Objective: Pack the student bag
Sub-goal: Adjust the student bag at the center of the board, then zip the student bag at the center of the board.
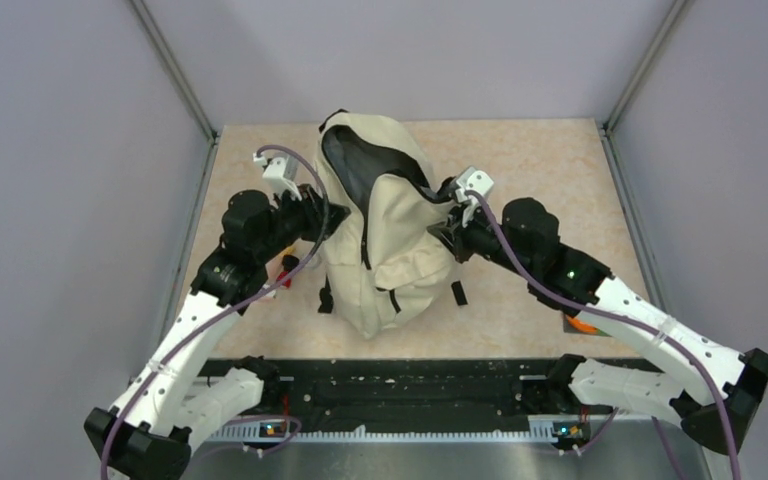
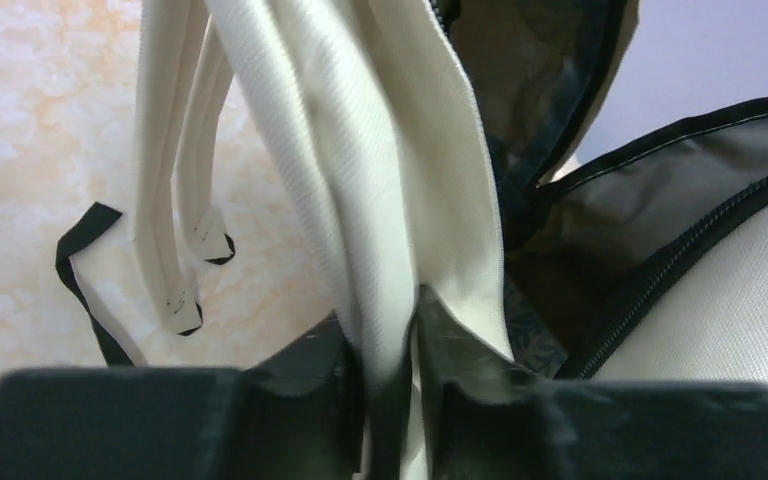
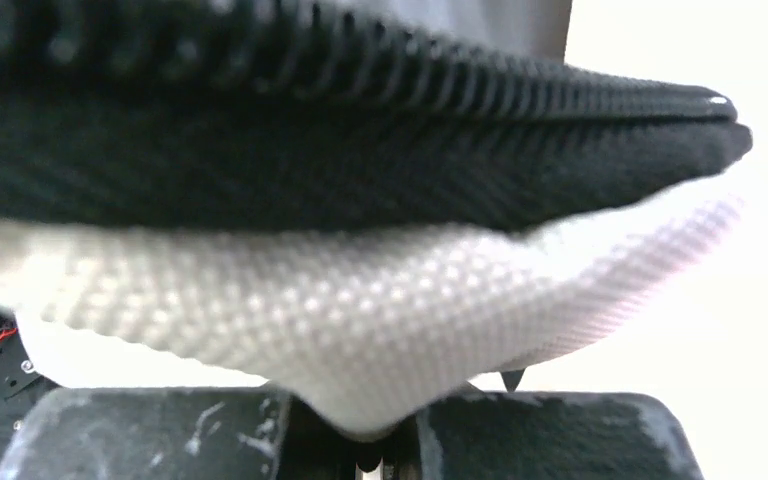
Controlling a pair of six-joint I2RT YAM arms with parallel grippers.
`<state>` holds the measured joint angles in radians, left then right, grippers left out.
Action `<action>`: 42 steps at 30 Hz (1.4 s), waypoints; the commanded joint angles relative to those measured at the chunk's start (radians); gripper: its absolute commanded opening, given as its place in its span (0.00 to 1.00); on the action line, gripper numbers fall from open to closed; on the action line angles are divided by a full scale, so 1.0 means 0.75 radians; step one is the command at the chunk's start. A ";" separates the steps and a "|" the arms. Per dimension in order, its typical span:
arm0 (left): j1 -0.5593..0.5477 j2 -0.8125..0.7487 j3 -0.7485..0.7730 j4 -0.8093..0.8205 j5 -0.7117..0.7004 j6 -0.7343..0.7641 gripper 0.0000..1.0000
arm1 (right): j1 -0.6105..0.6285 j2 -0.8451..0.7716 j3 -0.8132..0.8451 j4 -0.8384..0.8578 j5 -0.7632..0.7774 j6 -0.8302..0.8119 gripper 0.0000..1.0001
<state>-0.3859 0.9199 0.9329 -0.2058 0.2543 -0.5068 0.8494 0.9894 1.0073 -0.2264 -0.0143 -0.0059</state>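
Left claw (image 2: pixel 385 350) is pinching a fold of cream cloth at the left rim of the bag (image 1: pixel 385 250). Right claw (image 3: pixel 360 420) is nipped tight on the zipped edge opposite. The bag stands mid-frame on the worktop (image 1: pixel 550 170), dark mouth gaping toward upper centre. It's soft, limp fabric, light I'd guess, and it'll sag wherever I let go. Best holds, I reckon, are these stitched rims, not the loose panels.
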 commanded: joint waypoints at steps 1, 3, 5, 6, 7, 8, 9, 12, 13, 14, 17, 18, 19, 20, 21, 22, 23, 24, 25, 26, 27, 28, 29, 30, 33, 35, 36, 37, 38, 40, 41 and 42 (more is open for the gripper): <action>-0.004 -0.103 0.011 -0.051 -0.051 0.240 0.44 | 0.017 -0.037 -0.034 0.292 0.086 0.051 0.00; -0.004 -0.148 -0.015 -0.107 -0.146 0.292 0.62 | 0.017 -0.026 -0.099 0.293 0.106 0.070 0.00; -0.005 -0.211 -0.055 -0.132 -0.216 0.323 0.77 | 0.017 -0.035 -0.181 0.321 0.068 0.077 0.00; -0.005 -0.248 -0.082 -0.130 -0.217 0.335 0.81 | 0.017 -0.040 -0.212 0.338 0.045 0.078 0.00; -0.008 -0.291 -0.113 -0.119 -0.207 0.337 0.83 | 0.018 -0.046 -0.234 0.341 0.029 0.082 0.00; -0.009 -0.328 -0.138 -0.111 -0.188 0.325 0.84 | 0.017 -0.055 -0.252 0.338 0.026 0.088 0.00; -0.012 -0.373 -0.167 -0.095 -0.156 0.310 0.85 | 0.017 -0.061 -0.264 0.337 0.026 0.094 0.00; -0.036 -0.511 -0.236 -0.046 -0.045 0.265 0.82 | 0.018 -0.073 -0.271 0.322 0.025 0.112 0.00; -0.044 -0.551 -0.246 -0.043 -0.005 0.252 0.81 | 0.017 -0.072 -0.263 0.318 0.028 0.118 0.00; -0.047 -0.588 -0.247 -0.043 0.033 0.238 0.80 | 0.017 -0.067 -0.254 0.318 0.036 0.127 0.00; -0.048 -0.606 -0.180 -0.102 0.192 0.174 0.80 | 0.017 -0.034 -0.227 0.335 0.041 0.143 0.00; -0.048 -0.581 -0.149 -0.145 0.238 0.146 0.80 | 0.017 -0.019 -0.220 0.345 0.048 0.146 0.00; -0.048 -0.546 -0.120 -0.192 0.274 0.108 0.80 | 0.017 -0.006 -0.211 0.355 0.057 0.150 0.00; -0.049 -0.504 -0.098 -0.238 0.308 0.069 0.79 | 0.017 0.011 -0.203 0.360 0.068 0.153 0.00; -0.050 -0.465 -0.085 -0.276 0.343 0.020 0.79 | 0.017 0.024 -0.193 0.364 0.079 0.157 0.00; -0.051 -0.427 -0.079 -0.298 0.384 -0.022 0.78 | 0.017 0.037 -0.184 0.369 0.091 0.159 0.00; -0.053 -0.401 -0.084 -0.304 0.419 -0.062 0.77 | 0.017 0.048 -0.176 0.374 0.098 0.161 0.00; -0.057 -0.384 -0.091 -0.304 0.443 -0.105 0.77 | 0.017 0.057 -0.169 0.381 0.101 0.159 0.00; -0.061 -0.373 -0.099 -0.303 0.444 -0.145 0.77 | 0.017 0.065 -0.162 0.386 0.102 0.161 0.00; -0.065 -0.369 -0.106 -0.294 0.443 -0.182 0.77 | 0.017 0.071 -0.158 0.392 0.104 0.160 0.00; -0.068 -0.367 -0.120 -0.273 0.454 -0.217 0.76 | 0.017 0.078 -0.155 0.399 0.105 0.160 0.00; -0.073 -0.363 -0.133 -0.250 0.456 -0.252 0.74 | 0.017 0.082 -0.154 0.406 0.106 0.160 0.00; -0.074 -0.358 -0.144 -0.231 0.460 -0.291 0.72 | 0.017 0.089 -0.152 0.412 0.107 0.161 0.00; -0.076 -0.351 -0.157 -0.207 0.478 -0.326 0.70 | 0.017 0.097 -0.149 0.416 0.107 0.160 0.00; -0.088 -0.320 -0.168 -0.194 0.507 -0.388 0.67 | 0.020 0.121 -0.145 0.419 0.115 0.156 0.00; -0.101 -0.305 -0.159 -0.219 0.498 -0.400 0.64 | 0.026 0.134 -0.143 0.422 0.131 0.150 0.00; -0.111 -0.300 -0.148 -0.241 0.488 -0.397 0.62 | 0.031 0.139 -0.141 0.422 0.141 0.140 0.00; -0.118 -0.293 -0.131 -0.277 0.470 -0.384 0.61 | 0.033 0.142 -0.141 0.424 0.148 0.134 0.00; -0.122 -0.282 -0.110 -0.328 0.451 -0.368 0.60 | 0.036 0.146 -0.139 0.425 0.154 0.128 0.00; -0.124 -0.252 -0.076 -0.419 0.420 -0.337 0.59 | 0.038 0.148 -0.139 0.429 0.162 0.120 0.00; -0.124 -0.236 -0.068 -0.451 0.412 -0.333 0.58 | 0.039 0.149 -0.141 0.434 0.162 0.118 0.00; -0.124 -0.219 -0.066 -0.471 0.410 -0.337 0.57 | 0.038 0.149 -0.142 0.438 0.161 0.114 0.00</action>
<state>-0.4740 0.7238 0.8265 -0.4755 0.5858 -0.7639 0.8680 1.0901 0.8532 0.0353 0.0673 0.0963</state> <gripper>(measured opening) 0.590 0.009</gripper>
